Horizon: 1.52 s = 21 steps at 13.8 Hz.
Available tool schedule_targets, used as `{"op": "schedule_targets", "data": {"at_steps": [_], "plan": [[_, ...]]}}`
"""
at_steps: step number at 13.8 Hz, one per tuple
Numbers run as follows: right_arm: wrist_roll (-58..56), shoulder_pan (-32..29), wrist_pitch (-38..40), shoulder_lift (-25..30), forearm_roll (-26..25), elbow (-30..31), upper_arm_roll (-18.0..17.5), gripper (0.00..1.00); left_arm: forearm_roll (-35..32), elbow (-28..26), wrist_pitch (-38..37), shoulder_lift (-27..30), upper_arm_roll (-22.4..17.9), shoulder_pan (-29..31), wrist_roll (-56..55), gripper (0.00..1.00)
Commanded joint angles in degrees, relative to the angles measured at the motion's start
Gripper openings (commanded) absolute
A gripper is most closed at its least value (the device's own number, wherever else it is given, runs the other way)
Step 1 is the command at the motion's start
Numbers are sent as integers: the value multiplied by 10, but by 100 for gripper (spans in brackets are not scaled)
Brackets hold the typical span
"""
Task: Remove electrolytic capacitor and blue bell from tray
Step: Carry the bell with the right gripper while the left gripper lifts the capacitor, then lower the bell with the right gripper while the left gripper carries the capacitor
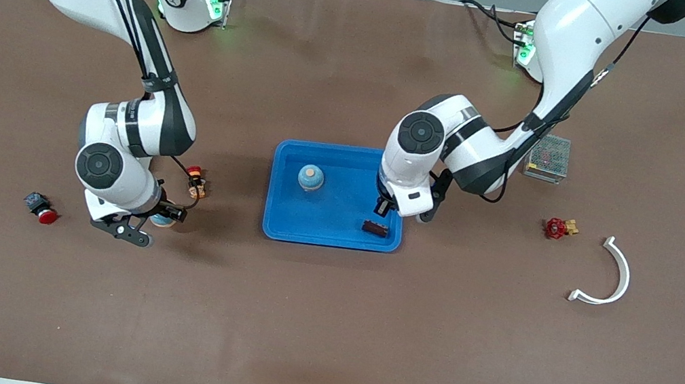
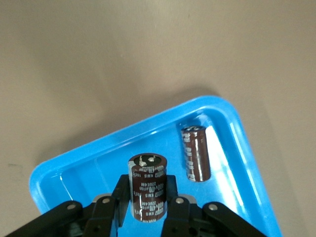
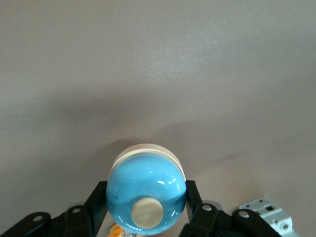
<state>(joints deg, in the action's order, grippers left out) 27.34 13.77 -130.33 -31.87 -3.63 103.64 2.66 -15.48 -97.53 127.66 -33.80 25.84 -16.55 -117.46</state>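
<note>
Capacitor (image 1: pixel 375 228) and bell (image 1: pixel 310 177) occupy tray (image 1: pixel 282 224).

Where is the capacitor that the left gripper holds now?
The held capacitor is in the left gripper, over the blue tray, above the capacitor lying there.
</note>
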Motion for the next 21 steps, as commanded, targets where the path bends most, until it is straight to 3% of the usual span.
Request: {"op": "schedule_targets", "data": {"at_steps": [1, 11, 16, 21], "plan": [[-34, -24, -33, 27, -12, 47, -8, 0, -6, -6, -36, 31, 4, 15, -14, 0], [-98, -67, -154, 32, -13, 129, -9, 0, 12, -33, -151, 107, 11, 70, 89, 0], [-101, -68, -166, 34, -13, 138, -9, 0, 69, -57, -206, 152, 13, 124, 211, 0], [-101, -74, -166, 34, -12, 139, -10, 0, 80, -94, -250, 181, 13, 176, 338, 0]]}}
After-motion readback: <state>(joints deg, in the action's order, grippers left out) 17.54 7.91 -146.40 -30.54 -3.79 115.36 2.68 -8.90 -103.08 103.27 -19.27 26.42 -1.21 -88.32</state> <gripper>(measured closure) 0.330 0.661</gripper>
